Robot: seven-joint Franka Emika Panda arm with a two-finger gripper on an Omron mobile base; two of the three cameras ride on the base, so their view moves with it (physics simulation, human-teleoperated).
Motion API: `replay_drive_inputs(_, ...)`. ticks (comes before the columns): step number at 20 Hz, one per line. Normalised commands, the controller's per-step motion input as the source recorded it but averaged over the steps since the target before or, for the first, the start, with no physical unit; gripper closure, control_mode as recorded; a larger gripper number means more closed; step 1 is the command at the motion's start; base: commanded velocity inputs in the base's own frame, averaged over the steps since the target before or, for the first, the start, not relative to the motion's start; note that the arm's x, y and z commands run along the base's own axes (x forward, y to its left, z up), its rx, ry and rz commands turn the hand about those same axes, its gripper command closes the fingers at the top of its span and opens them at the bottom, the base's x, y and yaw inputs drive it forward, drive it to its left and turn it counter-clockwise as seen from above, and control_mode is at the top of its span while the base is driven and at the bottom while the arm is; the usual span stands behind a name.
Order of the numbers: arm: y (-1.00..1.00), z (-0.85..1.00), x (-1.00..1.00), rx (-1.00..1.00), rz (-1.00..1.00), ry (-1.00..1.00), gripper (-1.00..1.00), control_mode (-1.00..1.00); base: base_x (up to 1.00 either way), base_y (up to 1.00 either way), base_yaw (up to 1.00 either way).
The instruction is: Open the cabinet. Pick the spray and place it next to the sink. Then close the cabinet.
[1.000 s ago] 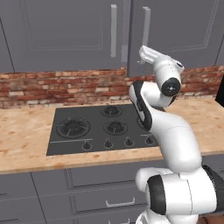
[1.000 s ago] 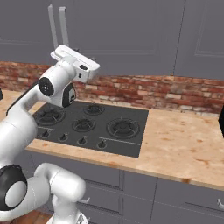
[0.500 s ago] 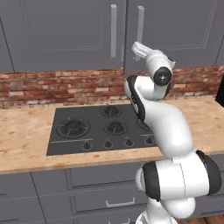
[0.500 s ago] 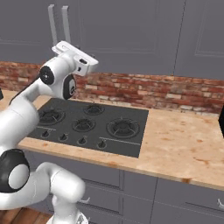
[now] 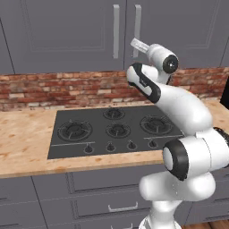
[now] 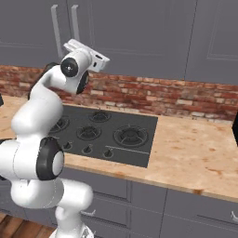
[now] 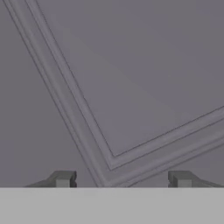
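Observation:
The cabinet (image 5: 67,36) is a wide dark-grey wall unit with both panelled doors shut. Its two vertical silver bar handles (image 5: 116,31) (image 5: 137,24) meet at the middle seam. My white hand (image 5: 139,45) is raised against the right door, just below and right of that door's handle. In the hand view my gripper (image 7: 121,179) is open, its fingertips (image 7: 63,178) wide apart, with nothing between them. Close ahead is the corner of the door's panel moulding (image 7: 109,164). The spray is out of view. The sink is out of view.
A black gas cooktop (image 5: 116,129) is set in the wooden counter (image 5: 27,143) below my arm. A red brick backsplash (image 5: 58,89) runs under the cabinet. Grey drawers (image 5: 107,205) line the counter front. More counter stretches to the right (image 6: 195,148).
My hand has risen and swung left, closer to the cabinet's right door and its handle. The right door has swung shut.

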Motion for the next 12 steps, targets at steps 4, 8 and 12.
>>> replay_drive_inputs(4,-0.09,0.0,0.42,0.0,0.14,0.0,-1.0,-1.0,0.0,0.0,0.0)
replay_drive_inputs(8,0.0,0.0,0.02,0.0,0.03,0.0,-1.0,-1.0,0.0,0.0,0.0)
replay_drive_inputs(12,0.0,0.0,0.0,0.0,0.0,0.0,-1.0,-1.0,0.0,0.0,0.0)
